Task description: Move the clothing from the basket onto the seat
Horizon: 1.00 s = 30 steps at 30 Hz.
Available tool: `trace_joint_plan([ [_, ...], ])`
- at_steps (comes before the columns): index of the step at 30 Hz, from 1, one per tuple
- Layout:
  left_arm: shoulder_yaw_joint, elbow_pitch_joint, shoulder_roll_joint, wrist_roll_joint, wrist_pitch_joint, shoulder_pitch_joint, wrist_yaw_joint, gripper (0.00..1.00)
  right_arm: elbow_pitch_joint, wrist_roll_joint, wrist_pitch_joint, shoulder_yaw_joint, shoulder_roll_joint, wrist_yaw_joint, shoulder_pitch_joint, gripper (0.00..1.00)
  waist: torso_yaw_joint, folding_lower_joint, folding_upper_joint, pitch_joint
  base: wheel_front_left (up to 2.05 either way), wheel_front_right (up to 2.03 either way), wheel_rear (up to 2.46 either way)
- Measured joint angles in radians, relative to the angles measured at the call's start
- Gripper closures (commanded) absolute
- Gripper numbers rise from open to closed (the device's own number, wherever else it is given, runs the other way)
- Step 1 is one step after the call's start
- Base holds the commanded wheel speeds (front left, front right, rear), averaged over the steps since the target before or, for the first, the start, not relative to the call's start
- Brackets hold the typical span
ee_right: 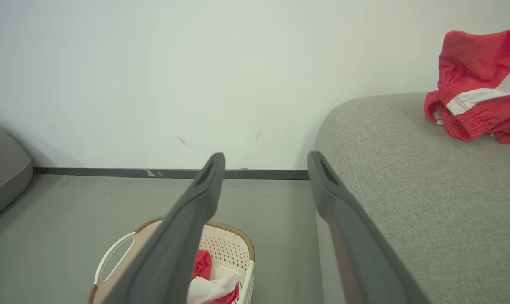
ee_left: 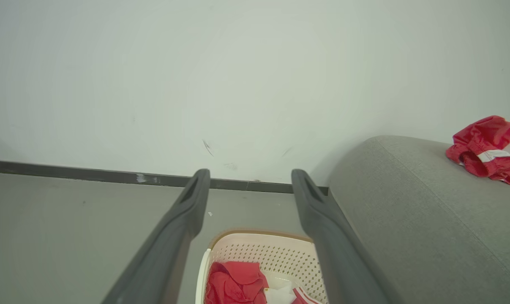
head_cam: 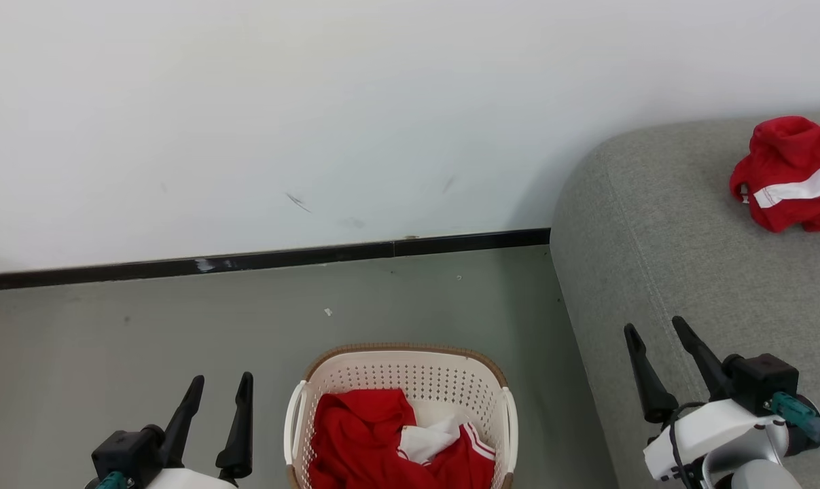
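- The background is a plain white wall [head_cam: 314,102] with a dark skirting board, and below it a grey floor [head_cam: 111,339].
- The perforated white laundry basket [head_cam: 410,373] stands on the floor between the two pairs of fingers, nearer to the left fingers [head_cam: 238,435], just beside them on their inner side.
- In the basket lies the red garment [head_cam: 362,435] with white panels and thin white stripes. It is crumpled and covers most of the bottom.
- The left fingers are spread wide and hold nothing. The right fingers [head_cam: 647,387] are also wide and empty, over the near edge of the grey-green sofa [head_cam: 654,238].
- A second red garment [head_cam: 790,173] with a white band lies on the sofa, well beyond the right fingertips.
- I judge the fabric to be light, soft and limp, perhaps a little slippery, so it will sag and trail when lifted. A raised fold near the middle of the heap looks like the best place to pinch, away from the basket wall.
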Motion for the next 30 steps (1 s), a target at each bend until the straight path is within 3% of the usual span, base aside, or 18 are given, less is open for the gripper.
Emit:
trace_joint_plan([
  [14, 0.020, -0.005, -0.008, 0.015, 0.000, 0.076, -0.010, 0.00, -0.024, -0.017, 0.000, 0.012, 0.011, 0.000, 0.093, 0.00, -0.011, 0.0000, 0.0000, -0.089, 0.00, 0.00, 0.00],
  [30, 0.032, -0.022, -0.014, 0.028, 0.000, 0.107, -0.019, 0.00, -0.050, -0.025, 0.000, 0.016, 0.018, 0.000, 0.121, 0.00, -0.015, 0.0000, 0.0000, -0.109, 0.00, 0.00, 0.00],
])
